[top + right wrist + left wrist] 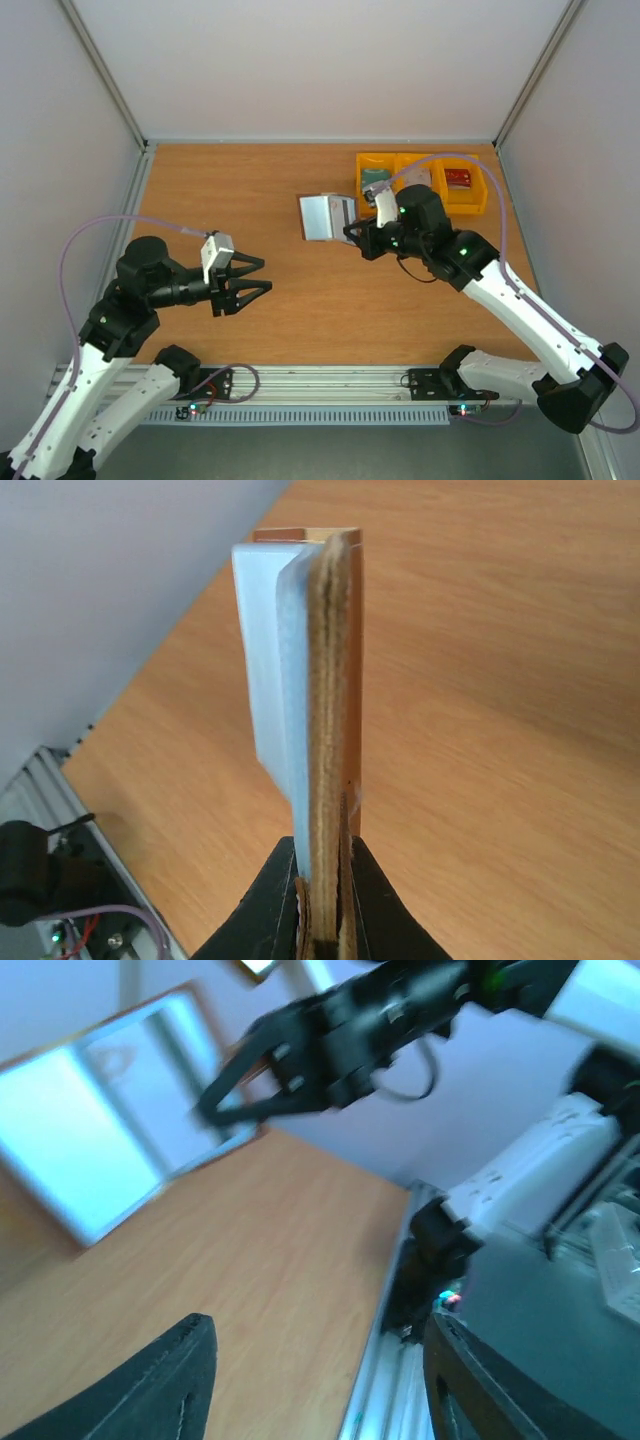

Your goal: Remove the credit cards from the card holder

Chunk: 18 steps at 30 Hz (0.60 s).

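Observation:
The card holder is open, brown outside with blue-grey lining, and is held off the table at the middle back. My right gripper is shut on its edge. In the right wrist view the card holder stands edge-on between the fingers of the gripper. It also shows in the left wrist view. A teal card and a red card lie in the yellow bins. My left gripper is open and empty, to the left of the holder; it also shows in the left wrist view.
The yellow bins stand at the back right, partly hidden behind my right arm. White walls close the table on three sides. An aluminium rail with both arm bases runs along the near edge.

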Tool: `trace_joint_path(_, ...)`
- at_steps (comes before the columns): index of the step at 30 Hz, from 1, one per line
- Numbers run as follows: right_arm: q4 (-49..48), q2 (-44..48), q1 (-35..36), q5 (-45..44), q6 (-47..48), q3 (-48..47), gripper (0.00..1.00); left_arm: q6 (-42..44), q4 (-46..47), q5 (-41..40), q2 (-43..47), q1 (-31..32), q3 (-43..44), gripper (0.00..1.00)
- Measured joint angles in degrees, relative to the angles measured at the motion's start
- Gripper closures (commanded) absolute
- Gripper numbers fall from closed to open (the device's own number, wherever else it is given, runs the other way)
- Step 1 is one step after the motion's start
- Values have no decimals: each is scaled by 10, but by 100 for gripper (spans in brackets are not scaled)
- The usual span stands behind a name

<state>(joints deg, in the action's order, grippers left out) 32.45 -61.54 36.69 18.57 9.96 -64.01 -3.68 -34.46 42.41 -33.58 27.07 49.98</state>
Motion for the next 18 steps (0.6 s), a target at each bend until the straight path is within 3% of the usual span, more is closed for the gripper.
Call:
trace_joint_path(4,46,-31,75,-107,-11,-38,99,-71,72,64,-30,6,0,48)
trace_joint_path(7,49,-39,113,-126,-9,-55,99,-124,125,67,-91,24,1,47)
trace_joint_path(11,30,-37,125,-82,6,-52,99,-179,158,61,-146,50,2,48)
trace_joint_path(18,-47,-11,128,86,36,-21,99,-224,184,30,-144,55,-9,61)
